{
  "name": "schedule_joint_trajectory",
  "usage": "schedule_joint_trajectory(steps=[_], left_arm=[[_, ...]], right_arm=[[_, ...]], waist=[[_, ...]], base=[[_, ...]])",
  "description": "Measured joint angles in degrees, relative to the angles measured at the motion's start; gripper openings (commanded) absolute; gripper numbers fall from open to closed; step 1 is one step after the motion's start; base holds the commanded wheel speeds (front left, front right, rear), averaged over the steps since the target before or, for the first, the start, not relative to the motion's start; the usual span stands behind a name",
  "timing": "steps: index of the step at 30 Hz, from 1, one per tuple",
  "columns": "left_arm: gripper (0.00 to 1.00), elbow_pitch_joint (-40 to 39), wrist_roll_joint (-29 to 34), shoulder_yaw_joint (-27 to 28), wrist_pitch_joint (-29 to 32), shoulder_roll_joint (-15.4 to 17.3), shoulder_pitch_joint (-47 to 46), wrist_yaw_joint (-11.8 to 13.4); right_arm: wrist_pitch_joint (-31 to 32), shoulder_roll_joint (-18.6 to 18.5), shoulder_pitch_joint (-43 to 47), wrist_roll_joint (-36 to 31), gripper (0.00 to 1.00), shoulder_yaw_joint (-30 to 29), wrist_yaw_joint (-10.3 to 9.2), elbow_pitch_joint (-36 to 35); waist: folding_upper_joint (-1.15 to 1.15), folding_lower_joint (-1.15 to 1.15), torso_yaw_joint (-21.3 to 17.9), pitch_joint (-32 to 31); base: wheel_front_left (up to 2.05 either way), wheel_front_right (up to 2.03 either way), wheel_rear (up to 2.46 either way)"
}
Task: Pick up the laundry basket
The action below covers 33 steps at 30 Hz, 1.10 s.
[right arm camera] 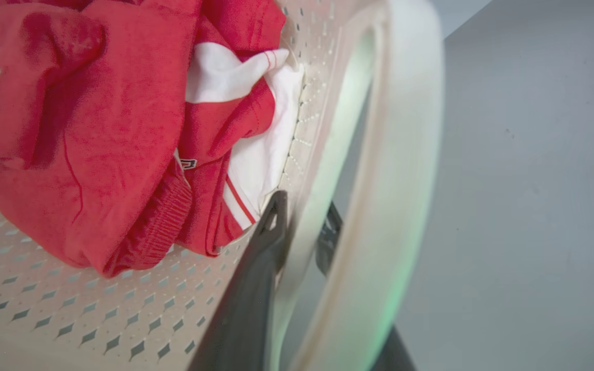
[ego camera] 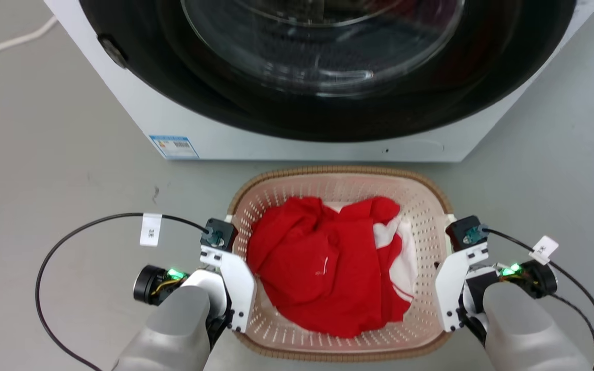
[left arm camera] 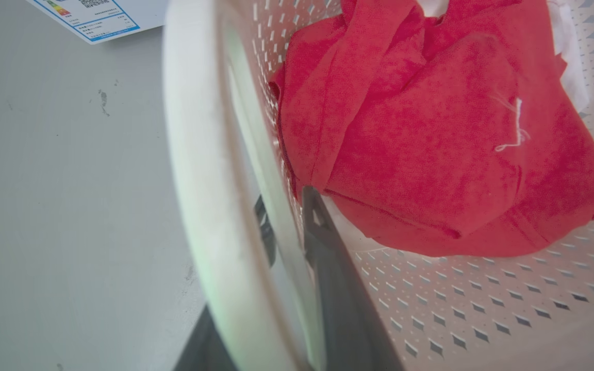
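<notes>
Currently the left gripper (left arm camera: 286,216) and right gripper (right arm camera: 304,206) straddle opposite walls of the laundry basket (ego camera: 338,170), one finger inside each; both jaws pinch the walls. An uneven lift could tip out the red clothes (ego camera: 323,268) or strike the washing machine (ego camera: 276,147) just beyond it.

**Stickers and tags, none clear enough to read**
The washing machine (ego camera: 158,111) carries a blue-edged energy sticker (ego camera: 174,146) low on the left of its white front. The left wrist view shows coloured rating bars and a code block on it, but the print is too small to make out. A white tag (ego camera: 151,230) on the left cable (ego camera: 121,214) bears dark characters, turned sideways and unclear. The tag (ego camera: 543,249) on the right cable (ego camera: 511,238) has faint marks. A small dark print (right arm camera: 188,164) on the red garment (right arm camera: 96,129) in the laundry basket (right arm camera: 70,319) is half hidden.
</notes>
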Motion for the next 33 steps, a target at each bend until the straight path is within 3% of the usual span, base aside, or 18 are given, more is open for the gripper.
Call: schedule_joint_trajectory(steps=[8, 19, 33], left_arm=[[0.00, 0.0, -1.3, -1.0, 4.7, 0.7, 3.9, -0.6], [0.00, 0.0, -2.9, -2.9, 9.0, 1.2, 7.6, -0.9], [0.00, -0.9, -6.9, -6.1, 13.3, 1.4, 10.5, -0.9]], right_arm=[[5.5, 0.0, 3.5, 8.8, 0.00, 7.9, 0.00, 0.0], [9.6, 0.0, 6.8, 16.1, 0.00, 15.3, -0.02, -0.1], [13.4, -0.3, 9.0, 22.9, 0.00, 22.1, -0.05, 0.0]], waist=[[0.00, 0.00, 0.3, -7.5], [0.00, 0.00, 0.9, -15.9], [0.00, 0.00, 0.9, -21.1]], base=[[0.00, 0.00, 0.00], [0.00, 0.00, 0.00], [0.00, 0.00, 0.00]])
